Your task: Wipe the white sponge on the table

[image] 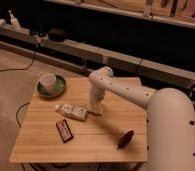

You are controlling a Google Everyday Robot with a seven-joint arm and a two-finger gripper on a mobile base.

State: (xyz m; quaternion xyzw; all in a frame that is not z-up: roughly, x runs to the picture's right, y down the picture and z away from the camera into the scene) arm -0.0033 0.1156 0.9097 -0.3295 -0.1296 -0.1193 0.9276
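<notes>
Bamboo-plank desk (pixel 46 145) carries everything; the gripper (pixel 96 106) stands at its middle, fingers clenched, apparently on the white sponge (pixel 96 111), pressed to the wood just beside the white bottle (pixel 73 111).

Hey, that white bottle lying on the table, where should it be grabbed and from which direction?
Best bet: grip the white bottle across its mid-body, from straight above, closing over its narrow width. It lies flat on the table with its long sides free. The end effector is down on the table right at its base end, opposite the cap, crowding that end.
</notes>
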